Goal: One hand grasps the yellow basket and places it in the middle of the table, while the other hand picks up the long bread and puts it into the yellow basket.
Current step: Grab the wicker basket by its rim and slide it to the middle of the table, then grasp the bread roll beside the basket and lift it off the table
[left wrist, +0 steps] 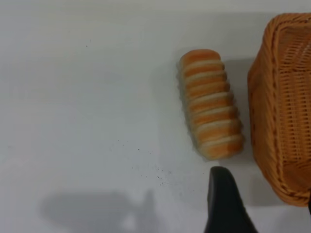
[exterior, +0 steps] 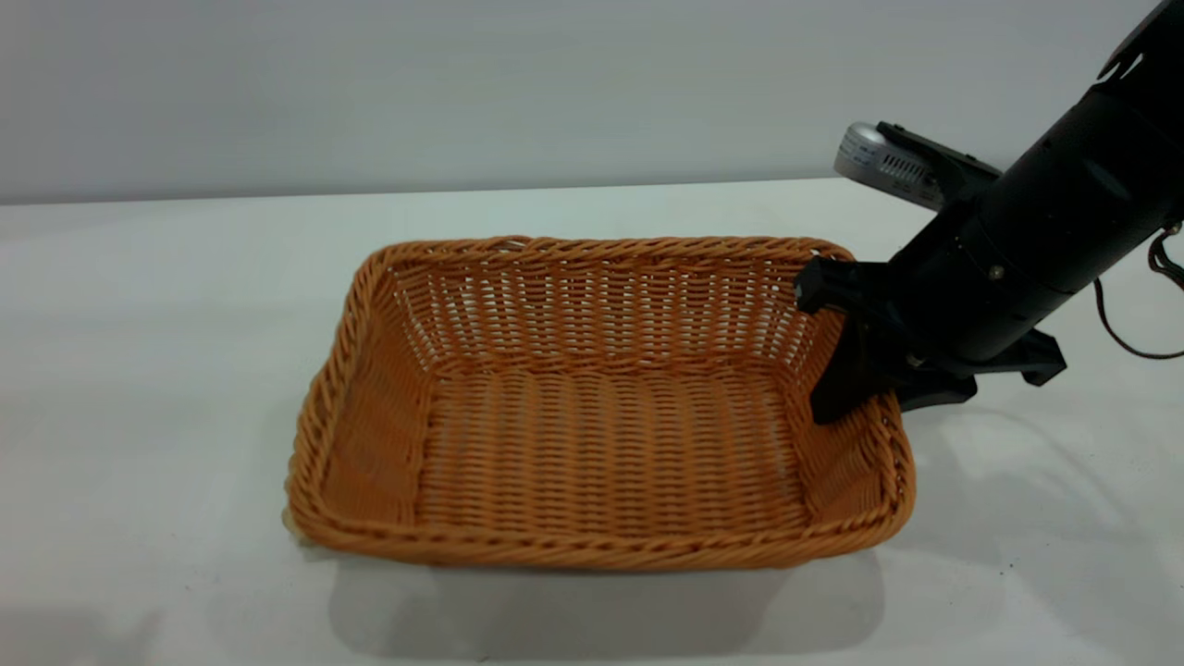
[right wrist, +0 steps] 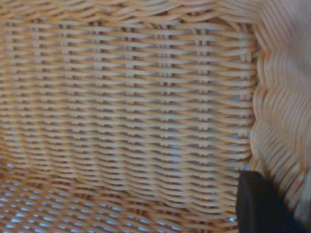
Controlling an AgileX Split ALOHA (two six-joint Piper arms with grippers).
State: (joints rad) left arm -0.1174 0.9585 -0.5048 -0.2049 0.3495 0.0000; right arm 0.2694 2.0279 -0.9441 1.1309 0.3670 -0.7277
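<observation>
Basket [exterior: 601,435] as landmark: the yellow basket, orange-tan wicker with sloping sides and a braided rim, is tipped towards the exterior camera, its back side raised off the white table [exterior: 139,370], and nothing lies inside it.

Right gripper [exterior: 865,393] is at the basket's right-hand short end in the exterior view. Its arm slants down from the upper right corner of that view. One black finger [exterior: 846,375] dips inside the basket, lying against the inner face of the end wall just below the rim; the other part of the gripper sits outside the same wall. The wall stands between the two, so the fingers look closed onto that rim. Right wrist view agrees: woven wall fills it, with a dark fingertip [right wrist: 260,204] pressed close to the weave at one corner.

Long bread [left wrist: 210,103] shows only in the left wrist view. It lies on the table just beside the basket's outer wall [left wrist: 282,107], roughly parallel to it, with a narrow strip of shaded tabletop between them; not touching, as far as I can tell. Pale cream, golden crosswise ridges.

Left gripper: one black fingertip [left wrist: 224,204] shows at the edge of its own wrist view, near the end of the bread, apart from it. The fingers are apart. That fingertip's shadow falls on the table beside it.
</observation>
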